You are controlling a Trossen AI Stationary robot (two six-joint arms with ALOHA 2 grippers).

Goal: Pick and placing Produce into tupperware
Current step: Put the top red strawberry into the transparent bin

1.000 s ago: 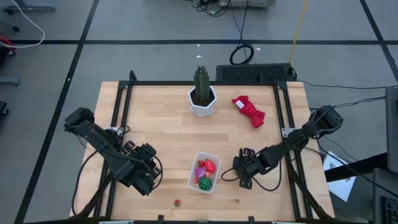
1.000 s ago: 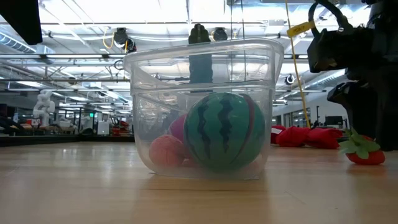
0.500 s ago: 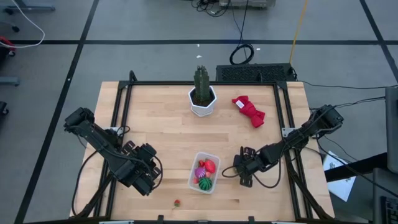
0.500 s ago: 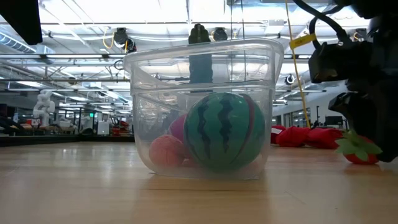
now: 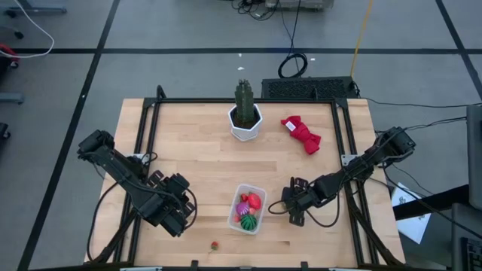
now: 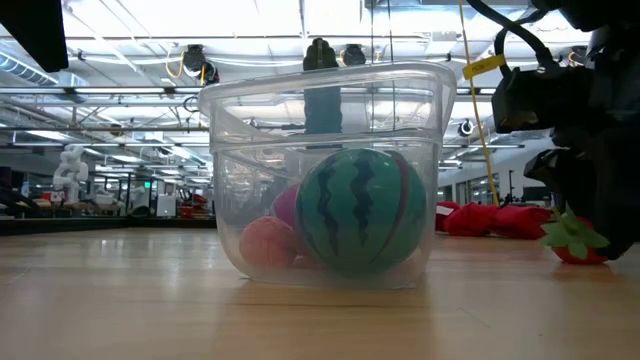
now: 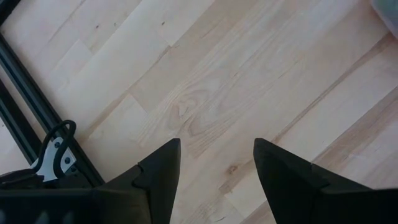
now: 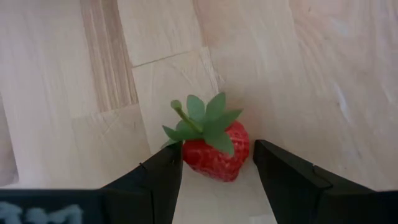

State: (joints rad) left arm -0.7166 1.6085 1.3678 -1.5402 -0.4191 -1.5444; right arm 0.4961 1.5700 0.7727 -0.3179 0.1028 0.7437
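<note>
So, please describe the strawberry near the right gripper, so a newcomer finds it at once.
Start at the clear tupperware near the table's front edge. Just to its right sits the right gripper, low over the wood. Between its dark fingers lies the strawberry: red with a green leafy cap, outside the container, unlike the boxed produce.

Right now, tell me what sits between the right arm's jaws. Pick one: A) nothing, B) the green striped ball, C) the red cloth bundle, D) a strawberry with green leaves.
D: the right wrist view shows a strawberry on the wood between the right gripper's two dark fingers; the striped ball lies in the tupperware.
</note>
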